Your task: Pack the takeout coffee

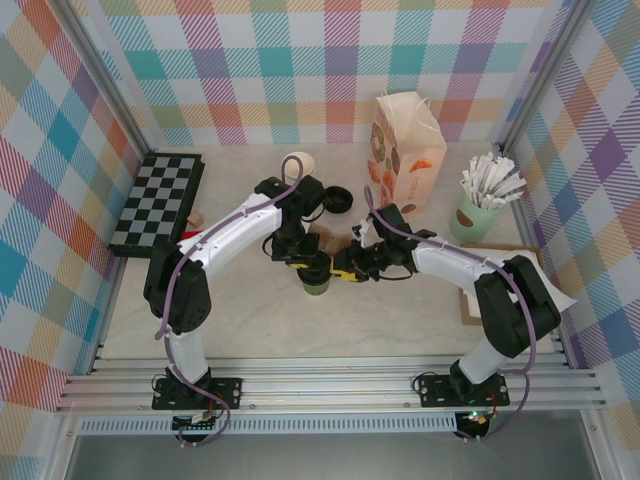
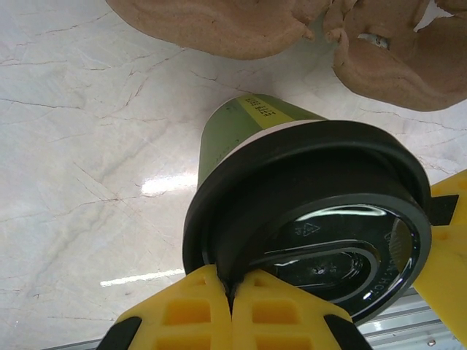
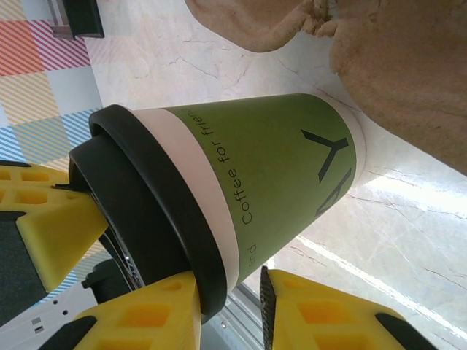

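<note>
The takeout coffee, a dark-green paper cup (image 1: 317,288) with its black lid on, stands at the table's middle between both arms. In the left wrist view my left gripper (image 2: 232,292) is shut on the rim of the lid (image 2: 306,189), above the green wall of the cup (image 2: 233,131). From the right side, my right gripper (image 3: 230,288) straddles the edge of the lid (image 3: 146,197). One finger is against the lid and the other stands a sliver off the cup (image 3: 292,160). Seen from above, left gripper (image 1: 306,268) and right gripper (image 1: 345,272) flank the cup.
A doughnut-print paper bag (image 1: 408,150) stands open at the back. A mint cup of white sticks (image 1: 480,205) is at the back right and a chessboard (image 1: 158,200) at the left. A spare black lid (image 1: 338,198) and tan lumpy objects (image 2: 219,25) lie just behind the cup.
</note>
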Action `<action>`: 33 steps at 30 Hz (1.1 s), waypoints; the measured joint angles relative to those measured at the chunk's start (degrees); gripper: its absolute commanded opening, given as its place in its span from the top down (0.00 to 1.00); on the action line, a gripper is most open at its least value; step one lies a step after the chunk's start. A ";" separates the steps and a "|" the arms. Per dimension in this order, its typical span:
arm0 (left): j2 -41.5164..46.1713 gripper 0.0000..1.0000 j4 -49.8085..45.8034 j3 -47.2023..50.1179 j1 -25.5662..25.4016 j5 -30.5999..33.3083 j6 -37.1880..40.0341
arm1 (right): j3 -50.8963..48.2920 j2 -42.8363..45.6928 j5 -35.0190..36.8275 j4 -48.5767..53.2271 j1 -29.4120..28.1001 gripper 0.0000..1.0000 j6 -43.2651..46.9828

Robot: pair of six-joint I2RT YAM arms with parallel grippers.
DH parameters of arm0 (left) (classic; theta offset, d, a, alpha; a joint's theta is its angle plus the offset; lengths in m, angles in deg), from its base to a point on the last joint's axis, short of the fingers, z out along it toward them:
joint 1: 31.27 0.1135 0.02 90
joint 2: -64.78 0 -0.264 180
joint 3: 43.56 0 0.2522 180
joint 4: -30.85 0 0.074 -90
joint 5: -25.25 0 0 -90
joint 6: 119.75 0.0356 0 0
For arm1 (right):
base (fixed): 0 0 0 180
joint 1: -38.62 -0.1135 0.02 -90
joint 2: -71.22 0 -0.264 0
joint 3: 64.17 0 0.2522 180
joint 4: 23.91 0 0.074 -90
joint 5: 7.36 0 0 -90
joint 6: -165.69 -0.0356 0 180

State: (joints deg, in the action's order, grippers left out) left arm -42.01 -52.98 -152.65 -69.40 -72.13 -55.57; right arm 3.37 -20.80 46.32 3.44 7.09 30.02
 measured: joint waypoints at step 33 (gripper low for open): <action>-3.54 1.00 -4.00 -6.12 -0.04 2.95 25.44 | 8.35 -5.95 -12.66 2.34 7.48 0.55 3.32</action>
State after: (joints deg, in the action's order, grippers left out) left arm -45.55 -56.98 -158.77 -69.45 -69.18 -30.13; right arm 11.72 -26.75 33.67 5.78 14.57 33.35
